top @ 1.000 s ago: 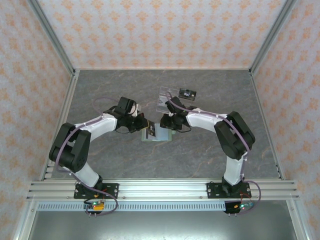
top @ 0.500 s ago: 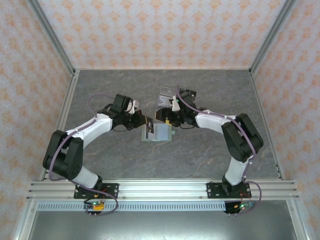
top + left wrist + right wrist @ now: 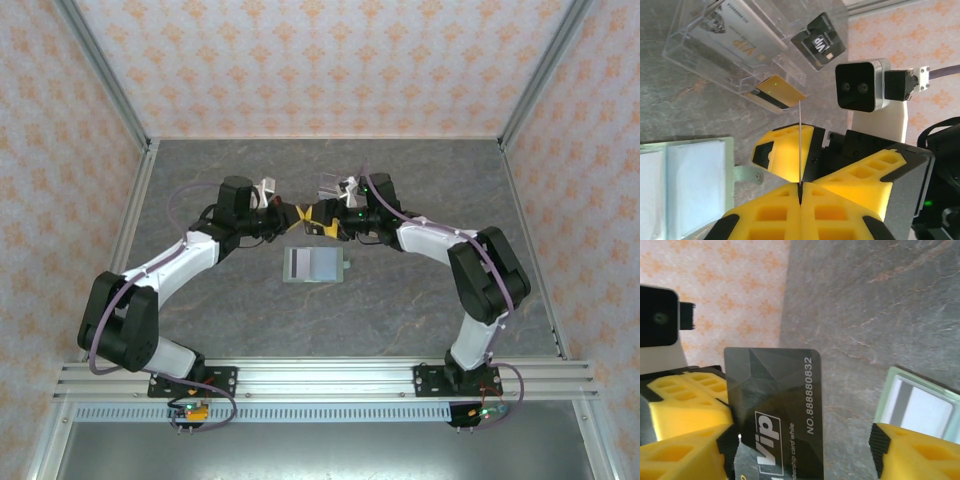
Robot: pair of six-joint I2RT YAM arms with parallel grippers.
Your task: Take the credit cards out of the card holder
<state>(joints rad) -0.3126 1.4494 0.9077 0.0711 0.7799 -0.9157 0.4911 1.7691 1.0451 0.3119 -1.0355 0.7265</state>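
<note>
Handover just beyond card holder (image 3: 315,265): I've lifted both arms off it within last second, leaving holder open and alone on table (image 3: 420,300). Left gripper (image 3: 298,215) clamps black VIP card (image 3: 775,405). Right gripper (image 3: 322,222) spread wide astride same card, not yet closed. I judge several cards out.

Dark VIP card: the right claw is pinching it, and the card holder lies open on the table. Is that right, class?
No: the left claw pinches the card, as the left wrist view shows. The card holder does lie open on the table.
</note>
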